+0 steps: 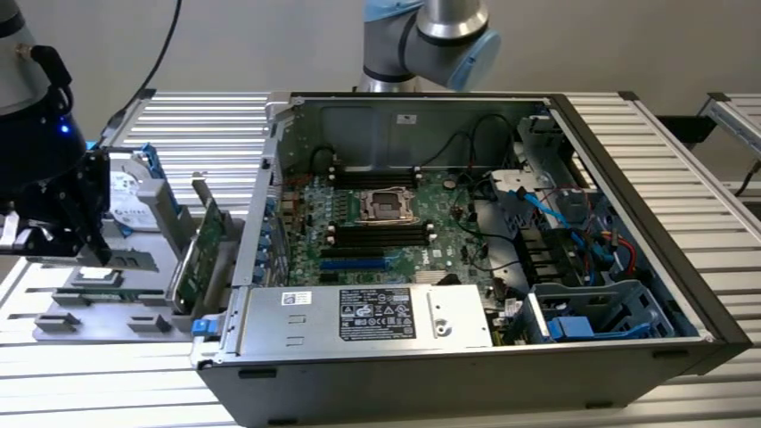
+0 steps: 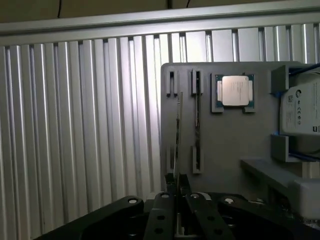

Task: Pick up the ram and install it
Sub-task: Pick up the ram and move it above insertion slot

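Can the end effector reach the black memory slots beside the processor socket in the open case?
Likely yes. The case lies open and nothing covers the black slots; the blue cables lie to the exterior view's right of them. The end effector, shut on the ram, is over the tray.

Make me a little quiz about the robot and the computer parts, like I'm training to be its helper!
1. True or false: the gripper is shut on the ram.
2. Pick one: which part sits in the grey tray, near the ram? A) a processor chip B) a keyboard C) a light bulb
3. Fill in the gap: the computer case lies with its upper side ____, so the boards and cables inside show.

Key: 1 true. 2 A. 3 open.
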Robot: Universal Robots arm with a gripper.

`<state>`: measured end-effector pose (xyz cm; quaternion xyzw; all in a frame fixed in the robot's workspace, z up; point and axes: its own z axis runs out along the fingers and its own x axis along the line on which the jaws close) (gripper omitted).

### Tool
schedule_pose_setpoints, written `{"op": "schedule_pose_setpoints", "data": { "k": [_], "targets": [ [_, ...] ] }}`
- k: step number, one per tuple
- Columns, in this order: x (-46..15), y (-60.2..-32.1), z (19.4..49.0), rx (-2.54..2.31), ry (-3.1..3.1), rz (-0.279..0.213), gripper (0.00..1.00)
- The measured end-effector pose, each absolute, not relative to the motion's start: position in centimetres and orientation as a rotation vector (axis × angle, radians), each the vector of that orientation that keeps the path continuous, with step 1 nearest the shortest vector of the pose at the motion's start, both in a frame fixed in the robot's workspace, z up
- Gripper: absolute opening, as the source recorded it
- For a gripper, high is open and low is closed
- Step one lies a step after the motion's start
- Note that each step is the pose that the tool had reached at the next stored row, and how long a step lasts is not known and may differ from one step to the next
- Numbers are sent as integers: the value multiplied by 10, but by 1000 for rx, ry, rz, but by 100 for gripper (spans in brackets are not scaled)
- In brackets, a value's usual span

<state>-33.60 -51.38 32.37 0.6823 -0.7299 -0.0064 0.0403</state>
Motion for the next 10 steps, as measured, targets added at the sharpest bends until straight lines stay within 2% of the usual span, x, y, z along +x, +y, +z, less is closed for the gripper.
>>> {"op": "schedule_pose_setpoints", "data": {
  "k": [10],
  "targets": [
    [-297,-514,357,2086,-2225,-34,15]
  ]
}}
